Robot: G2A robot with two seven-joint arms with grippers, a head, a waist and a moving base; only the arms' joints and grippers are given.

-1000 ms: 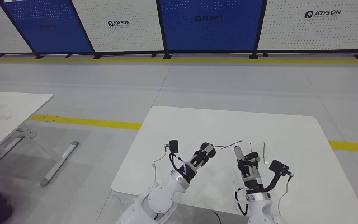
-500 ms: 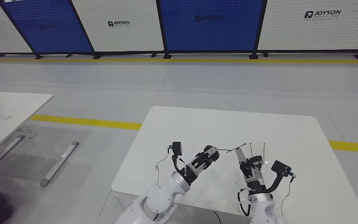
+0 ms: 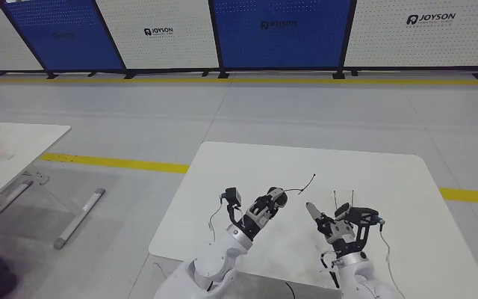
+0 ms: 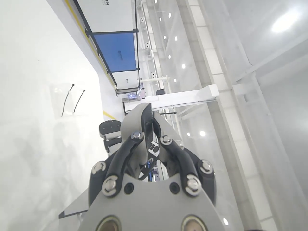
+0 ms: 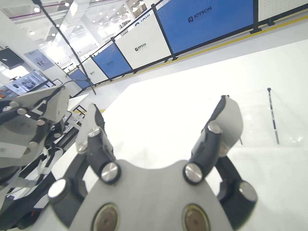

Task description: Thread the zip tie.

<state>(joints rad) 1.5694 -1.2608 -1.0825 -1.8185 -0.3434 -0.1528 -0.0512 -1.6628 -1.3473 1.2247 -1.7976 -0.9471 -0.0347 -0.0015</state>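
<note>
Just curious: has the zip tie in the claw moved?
Yes. The zip tie swung its free end away from the spare ties lying on the table.

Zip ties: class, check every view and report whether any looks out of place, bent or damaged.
Nothing stands out. The held zip tie juts free from the shut left gripper, slightly curved, not yet looped. Two spare zip ties lie side by side on the table near the open right gripper.

The worktop (image 5: pixel 168 92) under the right tool (image 5: pixel 158 103) is white, smooth, a little glossy; zip tie (image 5: pixel 69 49) thin matt black plastic.
</note>
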